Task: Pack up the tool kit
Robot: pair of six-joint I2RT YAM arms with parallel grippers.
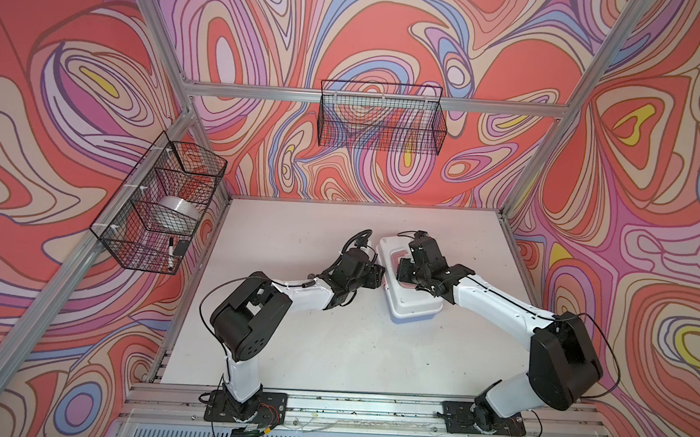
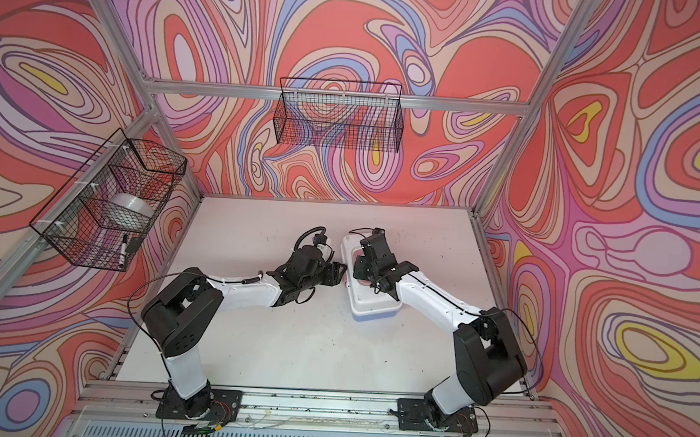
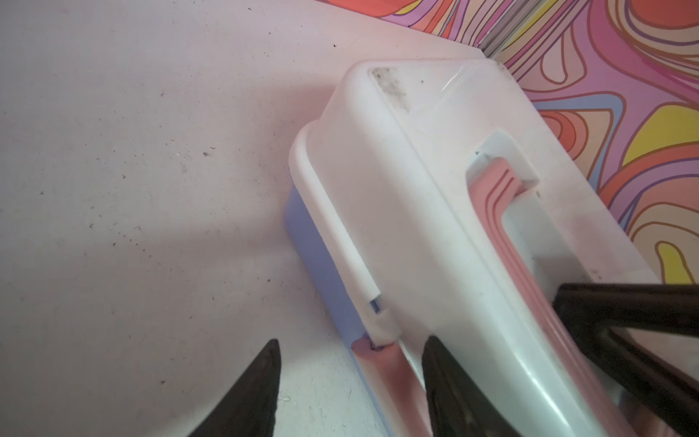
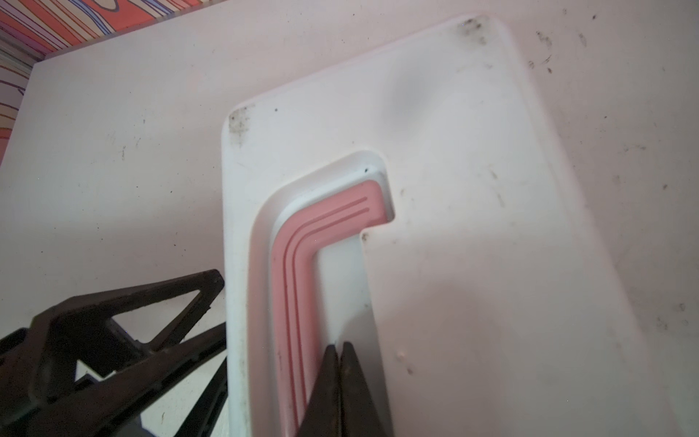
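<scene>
The tool kit (image 1: 413, 306) (image 2: 370, 304) lies closed on the table right of centre, its white lid (image 3: 416, 189) (image 4: 491, 227) over a periwinkle-blue base (image 3: 317, 257). The pink handle (image 3: 503, 212) (image 4: 299, 257) lies flat in its recess. My left gripper (image 1: 378, 277) (image 2: 338, 273) (image 3: 352, 339) is open at the box's left side. The pink latch (image 3: 382, 374) sits between its fingers, and one finger lies over the lid's edge. My right gripper (image 1: 402, 271) (image 2: 357, 270) (image 4: 339, 345) is shut, tips down in the recess beside the handle. No loose tools are in view.
A black wire basket (image 1: 381, 117) hangs on the back wall. Another wire basket (image 1: 161, 208) on the left wall holds a large round white thing and a marker (image 1: 170, 252). The white table (image 1: 290, 349) is walled in by aluminium posts and patterned panels.
</scene>
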